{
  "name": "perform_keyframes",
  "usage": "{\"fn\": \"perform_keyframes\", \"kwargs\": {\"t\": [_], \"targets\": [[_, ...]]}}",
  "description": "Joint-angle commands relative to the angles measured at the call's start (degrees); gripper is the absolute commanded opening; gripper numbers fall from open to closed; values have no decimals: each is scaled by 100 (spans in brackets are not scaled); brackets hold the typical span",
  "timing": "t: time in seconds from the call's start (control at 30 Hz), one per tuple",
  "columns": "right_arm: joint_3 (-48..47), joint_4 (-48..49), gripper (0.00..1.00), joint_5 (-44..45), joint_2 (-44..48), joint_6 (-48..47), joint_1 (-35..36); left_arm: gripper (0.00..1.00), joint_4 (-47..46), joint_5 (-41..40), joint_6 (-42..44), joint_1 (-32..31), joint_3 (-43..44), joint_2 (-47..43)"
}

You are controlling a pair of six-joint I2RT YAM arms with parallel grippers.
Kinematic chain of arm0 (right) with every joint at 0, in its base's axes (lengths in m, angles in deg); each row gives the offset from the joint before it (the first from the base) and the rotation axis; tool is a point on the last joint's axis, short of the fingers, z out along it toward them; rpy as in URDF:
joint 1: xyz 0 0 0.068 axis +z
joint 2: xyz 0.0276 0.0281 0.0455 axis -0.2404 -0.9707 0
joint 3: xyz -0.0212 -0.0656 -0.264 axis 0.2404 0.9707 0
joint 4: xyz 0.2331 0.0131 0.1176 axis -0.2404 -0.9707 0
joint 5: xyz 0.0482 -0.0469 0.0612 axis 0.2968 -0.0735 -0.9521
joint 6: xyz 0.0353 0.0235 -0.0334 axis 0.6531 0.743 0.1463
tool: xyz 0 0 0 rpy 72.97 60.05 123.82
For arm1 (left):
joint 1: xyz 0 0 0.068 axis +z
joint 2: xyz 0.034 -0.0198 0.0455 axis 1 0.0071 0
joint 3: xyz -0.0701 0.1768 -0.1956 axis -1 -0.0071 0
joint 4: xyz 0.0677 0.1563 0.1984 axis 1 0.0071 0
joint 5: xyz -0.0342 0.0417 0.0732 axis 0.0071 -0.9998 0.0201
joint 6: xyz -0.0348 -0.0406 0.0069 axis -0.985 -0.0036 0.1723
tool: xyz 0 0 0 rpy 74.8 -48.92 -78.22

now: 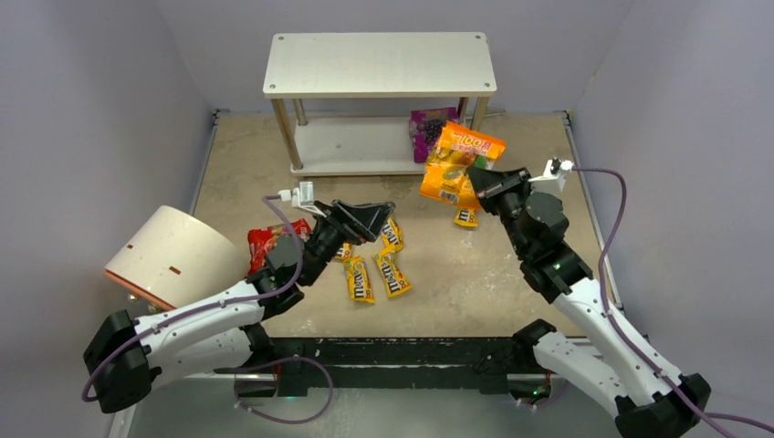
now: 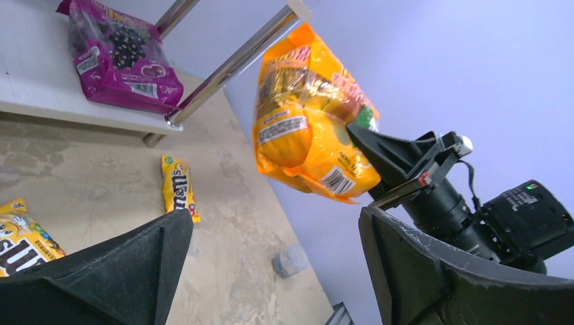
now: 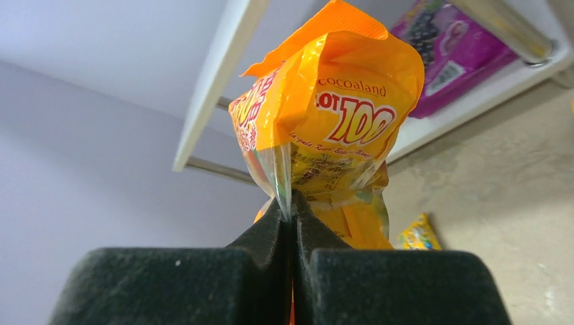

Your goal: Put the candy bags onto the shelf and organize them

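My right gripper [image 1: 478,182] is shut on the edge of the orange pouch [image 1: 456,162] and holds it in the air just right of the shelf's [image 1: 379,64] lower board [image 1: 347,146]. The right wrist view shows the pads [image 3: 271,237] pinched on the pouch [image 3: 332,115]. The purple pouch [image 1: 429,132] lies on the lower board at its right end. My left gripper [image 1: 372,219] is open and empty above several yellow M&M's packets [image 1: 358,278] on the table. One more packet [image 1: 465,217] lies under the right gripper. The red pouch [image 1: 267,245] lies beside my left arm.
A white-and-orange cylinder [image 1: 173,255] lies on its side at the left. The shelf's top board is bare. A small pale round cap [image 2: 291,261] sits on the table by the right wall. Grey walls close in the table on three sides.
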Motion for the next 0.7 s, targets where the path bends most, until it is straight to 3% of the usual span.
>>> {"fn": "perform_keyframes", "kwargs": {"t": [0.0,0.33,0.67], "targets": [[-158,1247,0,-480,-146,437,38,100,-197,-34,172,-18,16,308],[59,2215,0,-709,-737,1082,339,100,-1165,-6,-202,-23,312,1300],[478,3058,0,-1060,-964,1417,771,100,-1904,-103,-189,-18,96,1469]]}}
